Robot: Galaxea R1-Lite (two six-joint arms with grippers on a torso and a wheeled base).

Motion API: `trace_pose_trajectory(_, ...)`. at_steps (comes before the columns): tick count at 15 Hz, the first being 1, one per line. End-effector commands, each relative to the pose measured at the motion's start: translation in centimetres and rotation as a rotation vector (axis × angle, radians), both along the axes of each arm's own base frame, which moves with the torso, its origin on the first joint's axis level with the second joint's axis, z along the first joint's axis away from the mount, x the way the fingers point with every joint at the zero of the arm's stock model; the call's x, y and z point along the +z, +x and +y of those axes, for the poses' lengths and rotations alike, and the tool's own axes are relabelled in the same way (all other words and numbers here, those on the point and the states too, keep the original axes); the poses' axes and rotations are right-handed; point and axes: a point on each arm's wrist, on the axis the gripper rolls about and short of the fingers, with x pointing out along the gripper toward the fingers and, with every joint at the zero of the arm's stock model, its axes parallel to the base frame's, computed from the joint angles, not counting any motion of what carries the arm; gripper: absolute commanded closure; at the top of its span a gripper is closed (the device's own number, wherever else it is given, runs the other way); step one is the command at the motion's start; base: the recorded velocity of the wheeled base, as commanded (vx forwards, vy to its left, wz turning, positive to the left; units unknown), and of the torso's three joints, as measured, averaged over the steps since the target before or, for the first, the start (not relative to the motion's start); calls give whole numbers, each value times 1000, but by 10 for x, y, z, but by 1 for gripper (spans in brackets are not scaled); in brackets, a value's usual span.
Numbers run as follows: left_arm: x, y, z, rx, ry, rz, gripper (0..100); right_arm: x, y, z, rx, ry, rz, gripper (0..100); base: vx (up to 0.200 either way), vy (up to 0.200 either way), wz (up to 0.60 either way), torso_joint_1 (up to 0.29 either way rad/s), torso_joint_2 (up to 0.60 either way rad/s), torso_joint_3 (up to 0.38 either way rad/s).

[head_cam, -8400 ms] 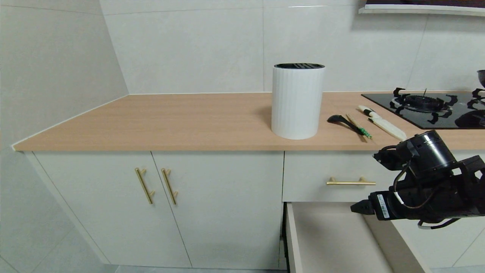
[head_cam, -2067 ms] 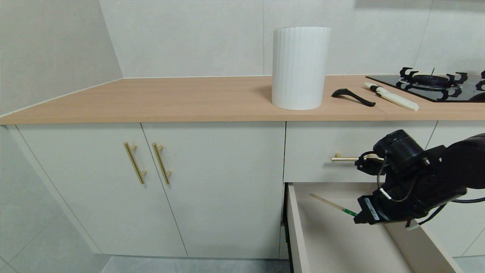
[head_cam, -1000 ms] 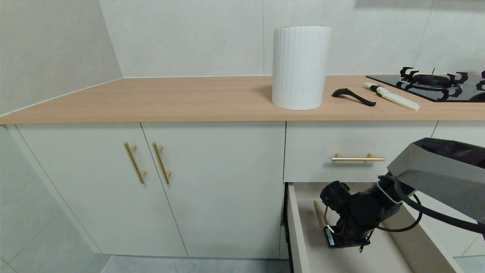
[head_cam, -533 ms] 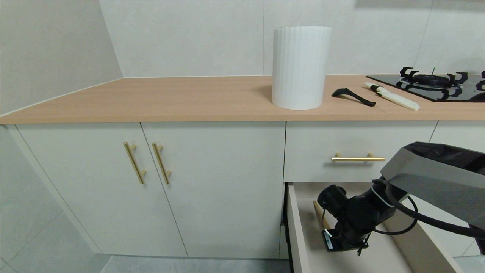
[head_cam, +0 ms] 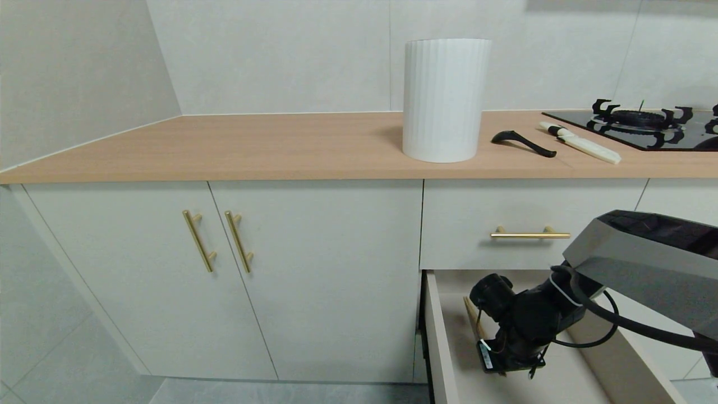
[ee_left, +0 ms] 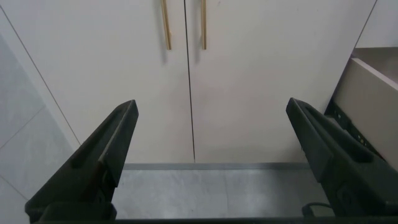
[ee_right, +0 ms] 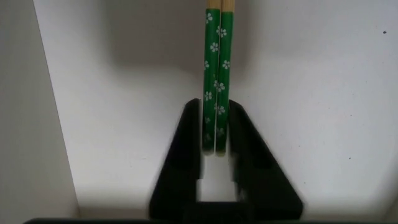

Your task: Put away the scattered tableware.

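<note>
A pair of wooden chopsticks point(ee_right: 215, 74) with green flowered ends is held in the open drawer point(head_cam: 438, 336), near its left wall. My right gripper point(ee_right: 215, 163) is down inside the drawer, shut on their green ends. In the head view the bare wooden ends of the chopsticks point(head_cam: 470, 314) stick out past my wrist. A black spoon point(head_cam: 521, 143) and a white-bladed knife point(head_cam: 580, 147) lie on the wooden countertop right of a tall white ribbed holder point(head_cam: 443, 101). My left gripper point(ee_left: 211, 112) hangs open before the cabinet doors, holding nothing.
A black gas hob point(head_cam: 639, 126) sits at the counter's far right. Above the open drawer is a shut drawer with a gold handle point(head_cam: 530, 235). Two cabinet doors with gold handles point(head_cam: 219, 241) stand to the left. The countertop's left half is bare.
The chopsticks left the counter. The right gripper carried them down into the open drawer. Over the last half second it has barely moved.
</note>
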Motion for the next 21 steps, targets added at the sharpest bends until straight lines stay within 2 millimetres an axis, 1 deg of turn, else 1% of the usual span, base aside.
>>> trace_pose_trajectory(1, 0, 0, 0, 0, 0, 0, 0, 1, 0, 0, 0, 1, -1, 0, 0, 0, 0, 0, 0, 0)
trace_pose_trajectory(6, 0, 0, 0, 0, 0, 0, 0, 1, 0, 0, 0, 1, -2, 0, 0, 0, 0, 0, 0, 0)
trace_pose_trajectory(7, 0, 0, 0, 0, 0, 0, 0, 5, 0, 0, -1, 6, -11, 0, 0, 0, 0, 0, 0, 0)
trace_pose_trajectory(8, 0, 0, 0, 0, 0, 0, 0, 17, -1, -1, -8, 17, -32, 0, 0, 0, 0, 0, 0, 0)
trace_pose_trajectory(9, 0, 0, 0, 0, 0, 0, 0, 40, -3, -4, -21, 44, -80, 0, 0, 0, 0, 0, 0, 0)
trace_pose_trajectory(10, 0, 0, 0, 0, 0, 0, 0, 49, -5, -6, -24, 52, -94, 0, 0, 0, 0, 0, 0, 0)
trace_pose_trajectory(11, 0, 0, 0, 0, 0, 0, 0, 79, -12, -15, -35, 82, -145, 0, 0, 0, 0, 0, 0, 0)
trace_pose_trajectory(12, 0, 0, 0, 0, 0, 0, 0, 122, -28, -23, -30, 123, -218, 0, 0, 0, 0, 0, 0, 0)
trace_pose_trajectory(14, 0, 0, 0, 0, 0, 0, 0, 171, -51, -35, -27, 160, -308, 0, 0, 0, 0, 0, 0, 0)
trace_pose_trajectory(15, 0, 0, 0, 0, 0, 0, 0, 191, -61, -40, -29, 179, -358, 0, 0, 0, 0, 0, 0, 0)
trace_pose_trajectory(17, 0, 0, 0, 0, 0, 0, 0, 225, -81, -53, -33, 215, -476, 0, 0, 0, 0, 0, 0, 0)
trace_pose_trajectory(18, 0, 0, 0, 0, 0, 0, 0, 234, -87, -58, -25, 215, -511, 0, 0, 0, 0, 0, 0, 0)
trace_pose_trajectory(19, 0, 0, 0, 0, 0, 0, 0, 250, -99, -69, -19, 214, -578, 0, 0, 0, 0, 0, 0, 0)
trace_pose_trajectory(21, 0, 0, 0, 0, 0, 0, 0, 265, -111, -77, -15, 216, -642, 0, 0, 0, 0, 0, 0, 0)
